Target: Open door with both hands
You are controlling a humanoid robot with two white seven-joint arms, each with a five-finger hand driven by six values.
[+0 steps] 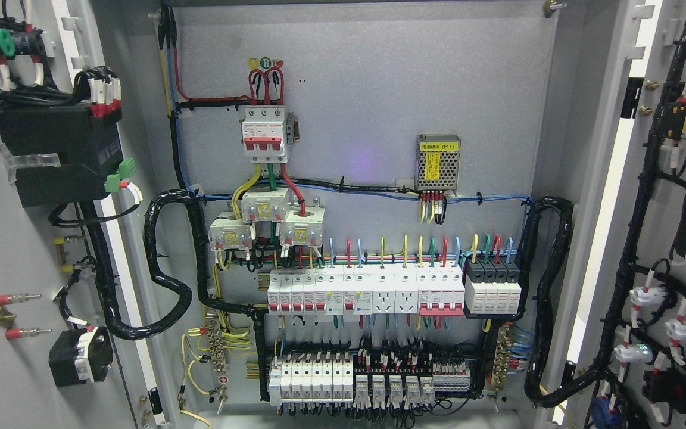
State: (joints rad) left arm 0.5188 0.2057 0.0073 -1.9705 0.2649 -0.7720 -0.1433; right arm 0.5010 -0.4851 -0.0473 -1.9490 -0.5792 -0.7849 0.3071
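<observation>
Grey steel cabinet interior fills your view, its two doors swung wide: left door [15, 250] at the left edge, right door [670, 238] at the right, each carrying wired components on its inner face. Neither robot hand is in view, so you cannot tell their state. Expect stiff, probably heavy panels, best taken by the free edge; one red-levered main breaker [265, 134] sits on the backplate [379, 89].

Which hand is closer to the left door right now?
Neither can be judged: no hand or arm shows in the head view. The left door and right door both stand open, exposing the breaker panel.
</observation>
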